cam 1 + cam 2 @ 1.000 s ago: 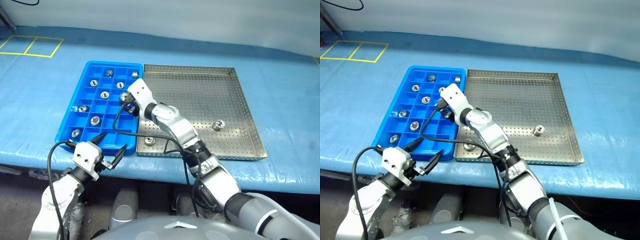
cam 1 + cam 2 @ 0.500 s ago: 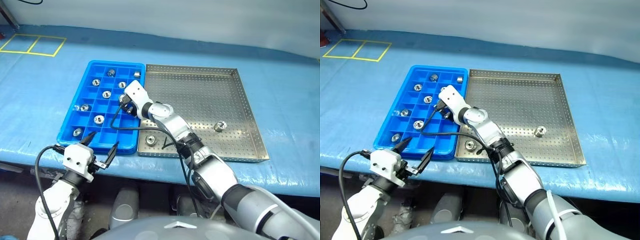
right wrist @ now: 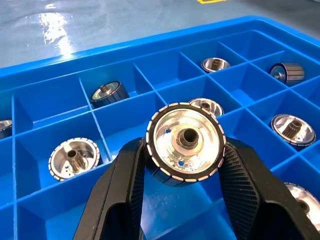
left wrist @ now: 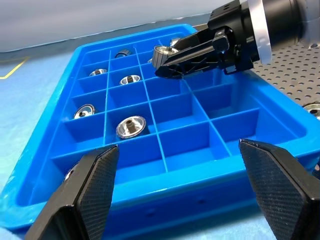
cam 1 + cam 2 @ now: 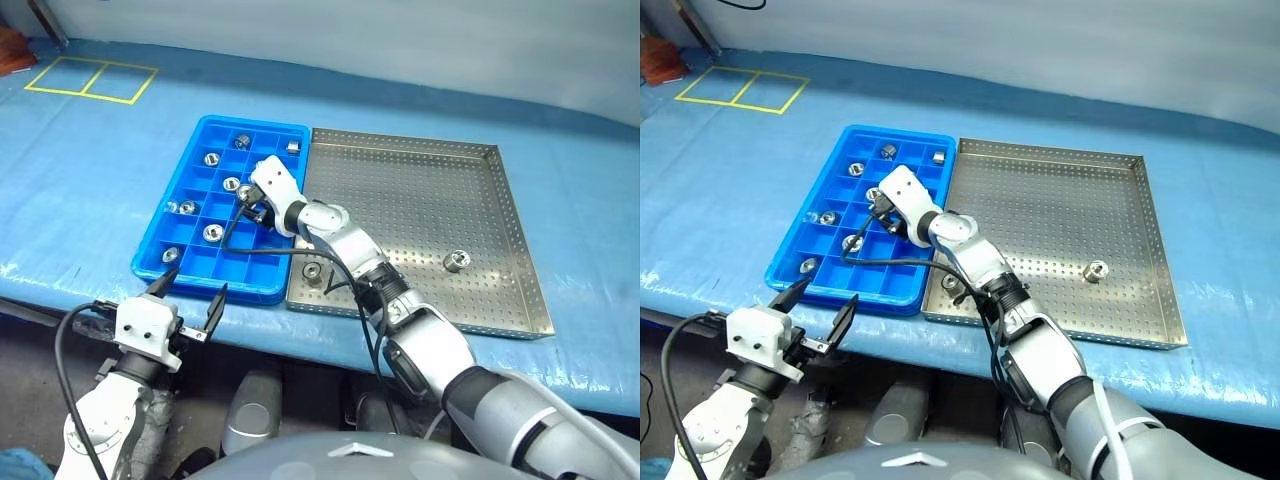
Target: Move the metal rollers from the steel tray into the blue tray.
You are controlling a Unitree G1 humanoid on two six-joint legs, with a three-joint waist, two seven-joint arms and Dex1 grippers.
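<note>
Scene: a blue-covered surface [image 5: 90, 200] carries the blue tray [image 5: 165, 268] at centre left of the head view, with the steel tray [image 5: 520, 240] touching its right edge.
Right pincer [image 3: 182, 165]: clamped on one metal roller [image 3: 185, 142], held above the blue tray's compartments, near the tray's middle right columns.
Left pincer [image 5: 185, 298]: fingers spread wide, holding nothing, hovering at the lower left of the frame just off the blue tray's near edge.
Metal rollers placed: several sit one to a compartment in the blue tray, such as one [image 5: 212, 233] at the tray's centre.
Metal rollers left: two in the steel tray, one [image 5: 313, 273] near its lower left corner, one [image 5: 456, 262] toward its right side.
Step in hand: carrying a roller over the blue tray, release not yet made.
Next move: likely to lower the roller over an empty compartment, clear of the dividers, then open the fingers.
</note>
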